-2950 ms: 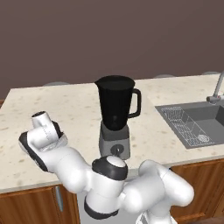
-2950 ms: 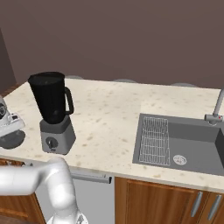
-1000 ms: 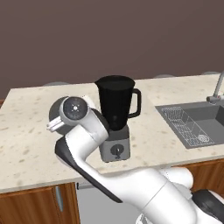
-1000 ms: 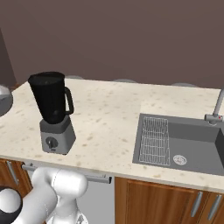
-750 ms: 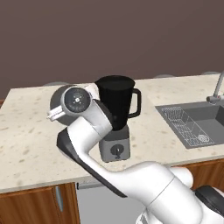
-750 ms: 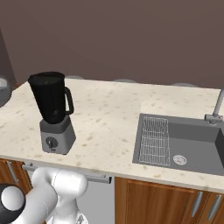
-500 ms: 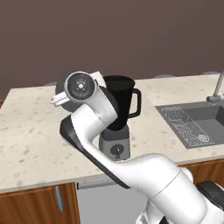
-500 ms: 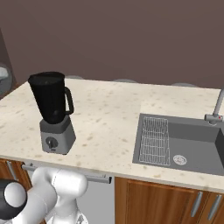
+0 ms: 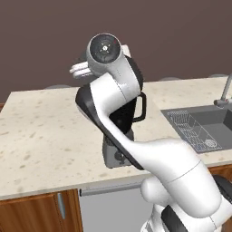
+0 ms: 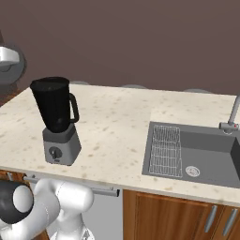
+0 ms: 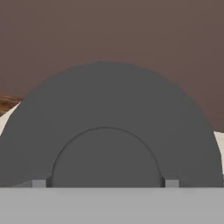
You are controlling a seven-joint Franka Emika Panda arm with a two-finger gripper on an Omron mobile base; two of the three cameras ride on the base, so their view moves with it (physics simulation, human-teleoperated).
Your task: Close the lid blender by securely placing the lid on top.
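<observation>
On a speckled beige counter before a dark brown wall, the open-topped blender stands left of the sink, while the hand grasps the lid, raised above counter level.

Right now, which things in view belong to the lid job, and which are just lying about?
For the job:
- lid, close before the hand camera
- blender, jar mouth open
- gripper

Just lying about:
- sink
- tap

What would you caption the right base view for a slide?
Open blender on a speckled counter beside a sink, its lid not yet on.
</observation>
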